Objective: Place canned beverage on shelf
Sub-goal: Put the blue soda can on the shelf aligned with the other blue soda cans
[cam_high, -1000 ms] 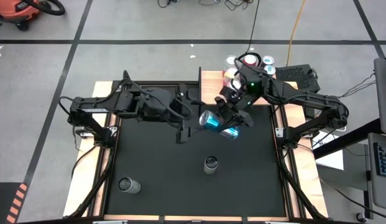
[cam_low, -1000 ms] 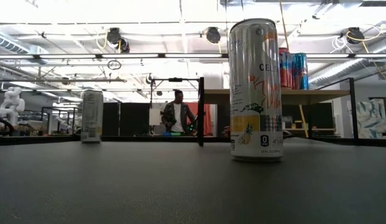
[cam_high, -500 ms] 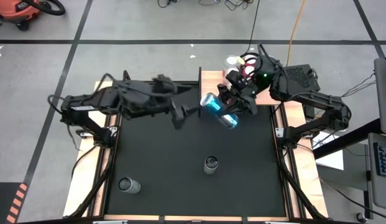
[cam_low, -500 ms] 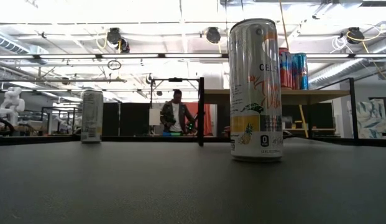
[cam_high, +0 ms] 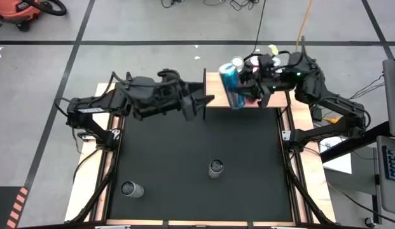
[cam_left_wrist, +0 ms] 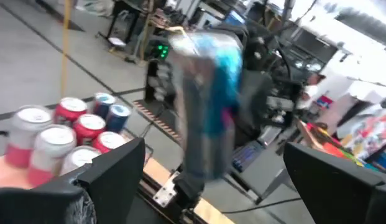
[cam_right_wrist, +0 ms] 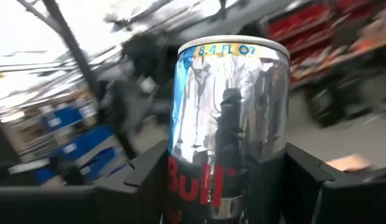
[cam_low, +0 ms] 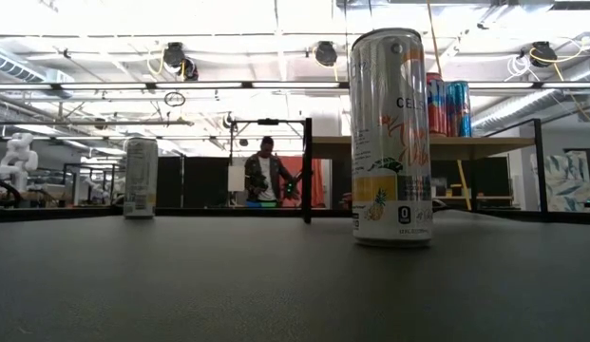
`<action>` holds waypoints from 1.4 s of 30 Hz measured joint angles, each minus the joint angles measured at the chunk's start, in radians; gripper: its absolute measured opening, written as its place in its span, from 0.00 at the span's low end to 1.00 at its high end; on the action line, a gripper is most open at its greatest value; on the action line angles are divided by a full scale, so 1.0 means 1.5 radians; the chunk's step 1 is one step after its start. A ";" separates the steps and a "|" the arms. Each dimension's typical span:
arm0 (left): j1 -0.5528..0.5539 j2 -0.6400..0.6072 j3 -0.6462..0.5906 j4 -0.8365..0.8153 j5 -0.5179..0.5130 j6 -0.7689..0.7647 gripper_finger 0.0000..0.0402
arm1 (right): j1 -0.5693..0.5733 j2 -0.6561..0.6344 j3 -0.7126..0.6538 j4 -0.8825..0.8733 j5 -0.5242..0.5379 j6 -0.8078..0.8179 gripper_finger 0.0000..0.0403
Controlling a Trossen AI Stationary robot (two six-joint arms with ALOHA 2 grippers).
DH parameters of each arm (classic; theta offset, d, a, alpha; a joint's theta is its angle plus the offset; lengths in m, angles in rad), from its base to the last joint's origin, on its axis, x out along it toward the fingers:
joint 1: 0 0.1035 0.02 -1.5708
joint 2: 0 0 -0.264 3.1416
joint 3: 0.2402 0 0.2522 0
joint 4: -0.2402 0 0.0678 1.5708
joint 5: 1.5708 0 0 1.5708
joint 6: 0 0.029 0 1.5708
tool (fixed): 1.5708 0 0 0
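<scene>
Carrying step in hand: the right tool (cam_high: 243, 91) grips a blue-and-silver can (cam_high: 231, 84) over the shelf (cam_high: 214, 81) at the tabletop's far edge, beside cans already stored; next, judged, upright lowering and release, while the left tool (cam_high: 200, 105) waits wide open nearby.

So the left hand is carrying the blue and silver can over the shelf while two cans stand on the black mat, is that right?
Not quite: the right hand grips the blue and silver can, as the high view shows. The left hand is open and empty beside the shelf. The rest holds: two cans stand on the black mat.
</scene>
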 joint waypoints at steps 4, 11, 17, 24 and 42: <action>0.007 0.021 0.000 0.060 0.050 0.030 0.96 | -0.001 -0.017 0.000 0.001 0.060 -0.030 0.51; 0.033 0.064 0.000 0.108 0.108 0.018 0.96 | 0.000 -0.037 0.000 0.003 0.088 -0.050 0.52; 0.063 0.095 0.000 0.116 0.118 0.058 0.96 | 0.000 -0.042 0.000 0.027 0.109 -0.050 0.52; 0.098 0.113 0.000 0.167 0.175 0.081 0.96 | 0.000 -0.042 0.000 0.036 0.106 -0.050 0.52; 0.140 0.169 0.000 0.270 0.341 0.055 0.96 | 0.000 -0.032 0.001 0.036 0.105 -0.080 0.52</action>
